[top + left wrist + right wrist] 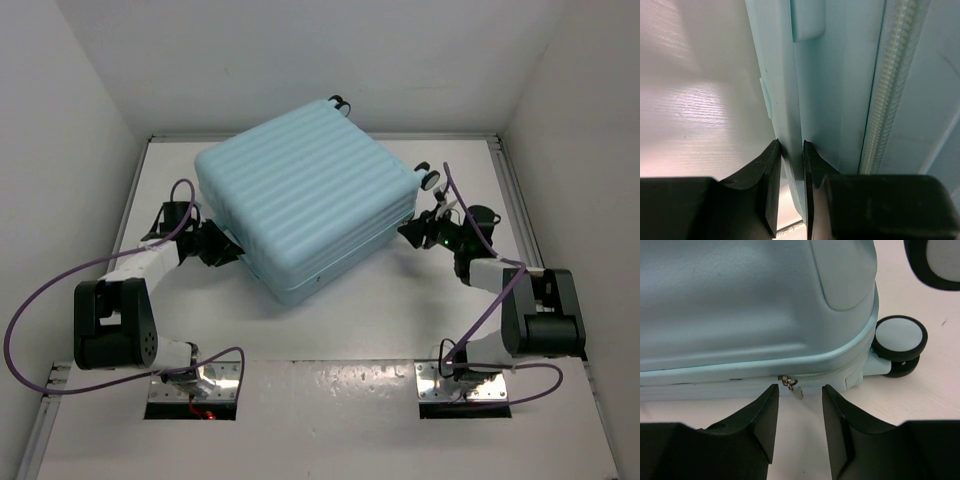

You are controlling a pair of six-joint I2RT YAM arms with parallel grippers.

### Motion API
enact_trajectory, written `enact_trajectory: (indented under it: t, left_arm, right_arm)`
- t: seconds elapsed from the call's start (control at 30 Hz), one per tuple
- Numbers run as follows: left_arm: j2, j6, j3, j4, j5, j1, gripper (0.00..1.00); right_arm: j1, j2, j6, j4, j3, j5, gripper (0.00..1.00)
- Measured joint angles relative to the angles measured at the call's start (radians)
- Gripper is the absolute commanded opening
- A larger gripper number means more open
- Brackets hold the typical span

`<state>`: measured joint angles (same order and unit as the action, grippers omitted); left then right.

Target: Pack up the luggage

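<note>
The luggage (305,195), a pale aqua ribbed hard-shell suitcase, lies flat and closed in the middle of the table. My left gripper (228,252) is at its near-left side. In the left wrist view that gripper (791,145) is shut on the suitcase's carry handle, beside the zipper line (890,85). My right gripper (412,232) is at the suitcase's right corner. In the right wrist view it (800,390) stands open, with the small metal zipper pull (793,386) hanging between its fingertips (771,396) and touching neither.
Black wheels with grey hubs (900,337) stick out at the suitcase's right end (430,178), and another shows at the far corner (340,103). White walls enclose the table on the left (70,120), back and right. Purple cables (60,280) loop beside both arms.
</note>
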<state>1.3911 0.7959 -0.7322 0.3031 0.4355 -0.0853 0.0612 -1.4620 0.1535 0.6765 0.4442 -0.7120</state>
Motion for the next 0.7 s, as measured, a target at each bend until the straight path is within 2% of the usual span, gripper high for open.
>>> enact_trajectory:
  t: [0.23, 0.37, 0.4, 0.43, 0.7]
  left_arm:
    - [0.002, 0.001, 0.0, -0.001, 0.006, -0.002, 0.0]
    - [0.003, 0.001, 0.0, -0.003, 0.01, -0.002, 0.0]
    - [0.004, 0.001, 0.0, -0.004, 0.013, -0.002, 0.0]
    - [0.004, 0.002, 0.0, -0.005, 0.014, -0.003, 0.0]
    - [0.008, -0.002, -0.002, 0.0, 0.016, -0.01, 0.0]
  right_arm:
    - [-0.019, -0.039, -0.001, 0.044, 0.017, 0.014, 0.26]
    - [-0.027, -0.041, -0.005, 0.05, 0.016, 0.003, 0.11]
    - [-0.028, -0.043, -0.005, 0.052, 0.016, 0.002, 0.04]
    - [-0.029, -0.045, -0.006, 0.054, 0.016, 0.002, 0.01]
    - [-0.034, -0.046, -0.006, 0.071, 0.009, 0.033, 0.0]
